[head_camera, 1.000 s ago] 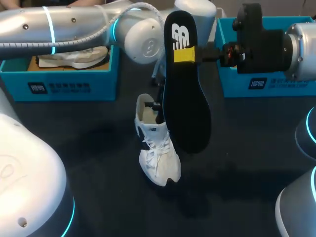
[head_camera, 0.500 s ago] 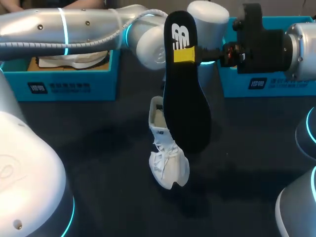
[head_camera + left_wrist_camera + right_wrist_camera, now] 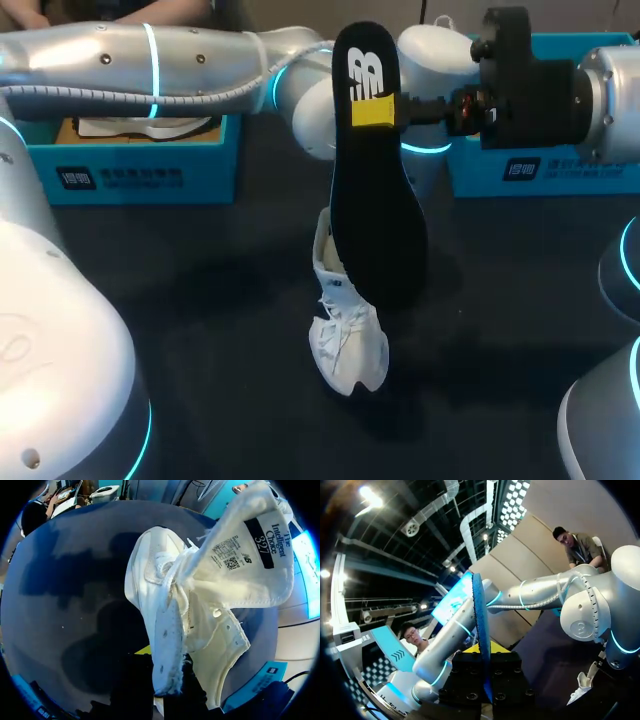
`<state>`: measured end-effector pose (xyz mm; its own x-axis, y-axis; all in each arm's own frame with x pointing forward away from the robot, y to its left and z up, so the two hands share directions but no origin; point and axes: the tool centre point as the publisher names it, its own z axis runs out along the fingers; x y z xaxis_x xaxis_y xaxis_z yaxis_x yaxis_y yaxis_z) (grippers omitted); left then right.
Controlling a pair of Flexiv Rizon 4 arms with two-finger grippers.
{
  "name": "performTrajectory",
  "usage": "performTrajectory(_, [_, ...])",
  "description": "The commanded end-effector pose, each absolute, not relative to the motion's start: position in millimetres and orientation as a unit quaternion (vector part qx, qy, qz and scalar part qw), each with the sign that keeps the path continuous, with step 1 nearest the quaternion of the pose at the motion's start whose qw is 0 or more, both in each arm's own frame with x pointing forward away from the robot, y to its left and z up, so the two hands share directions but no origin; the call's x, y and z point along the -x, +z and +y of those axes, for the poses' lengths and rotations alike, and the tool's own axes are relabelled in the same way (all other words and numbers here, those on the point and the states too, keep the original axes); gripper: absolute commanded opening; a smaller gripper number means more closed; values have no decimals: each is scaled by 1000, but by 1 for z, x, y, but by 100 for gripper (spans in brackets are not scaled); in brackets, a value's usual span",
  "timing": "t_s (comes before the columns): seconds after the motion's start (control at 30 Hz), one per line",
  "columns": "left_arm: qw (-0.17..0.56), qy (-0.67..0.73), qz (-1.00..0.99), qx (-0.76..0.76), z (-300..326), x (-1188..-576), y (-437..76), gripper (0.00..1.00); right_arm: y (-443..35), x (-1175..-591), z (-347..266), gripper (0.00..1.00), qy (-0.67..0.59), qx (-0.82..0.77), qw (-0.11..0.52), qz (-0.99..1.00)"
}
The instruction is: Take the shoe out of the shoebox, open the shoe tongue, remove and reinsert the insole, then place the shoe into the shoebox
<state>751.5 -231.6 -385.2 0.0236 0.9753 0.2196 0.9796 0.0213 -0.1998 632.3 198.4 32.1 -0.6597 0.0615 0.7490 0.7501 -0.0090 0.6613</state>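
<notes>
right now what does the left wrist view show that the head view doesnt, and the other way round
Only the left wrist view: the tongue pulled open with its label showing, and the left tool shut on a side wall of the white shoe. Only the head view: the black insole held upright in the right tool, the left shoebox with a second shoe in it, and the right shoebox. Both: the white shoe, on the dark table.
</notes>
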Motion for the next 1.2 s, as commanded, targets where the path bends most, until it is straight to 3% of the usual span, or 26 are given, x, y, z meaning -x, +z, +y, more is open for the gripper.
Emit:
performTrajectory(0.03, [160, -1, -695, 701, -238, -756, -396, 0, 32, -634, 203, 0, -638, 313, 270, -650])
performTrajectory(0.2, [164, -1, -690, 705, -238, -753, -397, 0, 32, -634, 203, 0, -638, 313, 270, -650])
performTrajectory(0.23, [163, -1, -690, 705, -238, -752, -395, 21, 32, -634, 203, 0, -638, 313, 270, -650])
performTrajectory(0.27, [163, 1, -689, 706, -238, -752, -393, 48, 32, -634, 203, 0, -638, 313, 270, -650])
performTrajectory(0.3, [163, 1, -689, 706, -238, -752, -392, 91, 32, -634, 203, 0, -638, 313, 270, -650])
performTrajectory(0.33, [163, 3, -688, 707, -237, -752, -390, 100, 32, -634, 203, 0, -638, 313, 270, -650])
performTrajectory(1.07, [73, 97, -705, 699, -265, -797, -298, 100, 32, -634, 203, 0, -638, 313, 270, -650])
performTrajectory(1.2, [47, 116, -705, 698, -267, -801, -279, 100, 27, -630, 187, 0, -663, 349, 242, -616])
